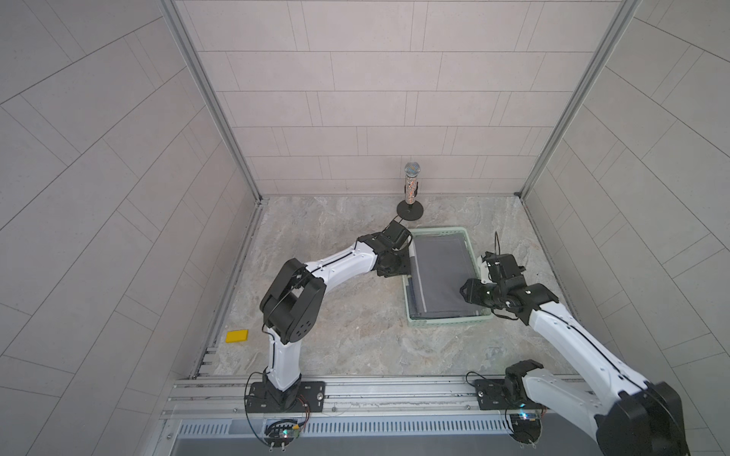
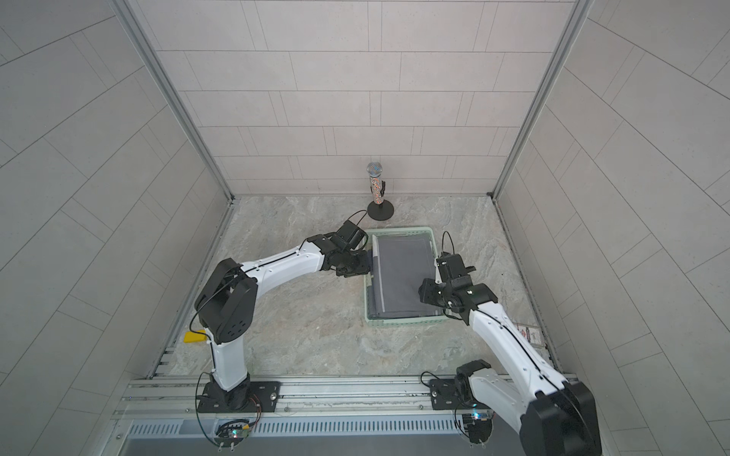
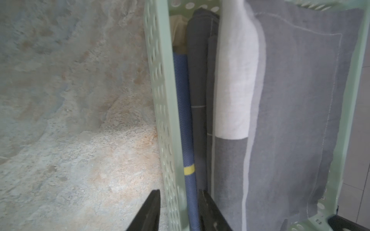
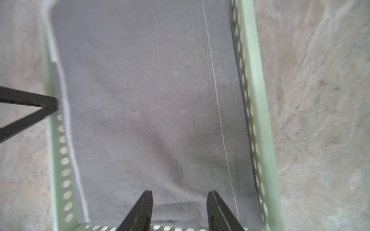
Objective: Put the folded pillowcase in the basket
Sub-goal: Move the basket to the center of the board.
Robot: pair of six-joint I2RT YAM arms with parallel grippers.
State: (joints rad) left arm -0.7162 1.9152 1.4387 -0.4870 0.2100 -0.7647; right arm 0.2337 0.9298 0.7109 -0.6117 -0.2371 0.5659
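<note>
**Grey pillowcase lying in green basket**

The folded grey pillowcase (image 1: 440,272) is seen lying flat inside the mint-green basket (image 1: 450,321), which is set on the marbled surface (image 1: 335,316). In both top views most of the basket's floor is covered by it. Along the left long wall a rolled blue cloth (image 3: 183,110) with a yellow band and a darker grey cloth are tucked beside it, and a white cloth (image 3: 236,80) shows at the pillowcase's edge.

The left end effector (image 3: 180,200) is placed astride that wall, one finger outside and one inside. Whether the wall is pinched cannot be told. The right end effector (image 4: 179,198) is held over the pillowcase toward the basket's near right corner, its fingers spread with nothing gripped between them.

A microphone (image 1: 412,185) on a round stand is stood behind the basket. A yellow block (image 1: 237,336) lies well apart at the surface's left edge.
</note>
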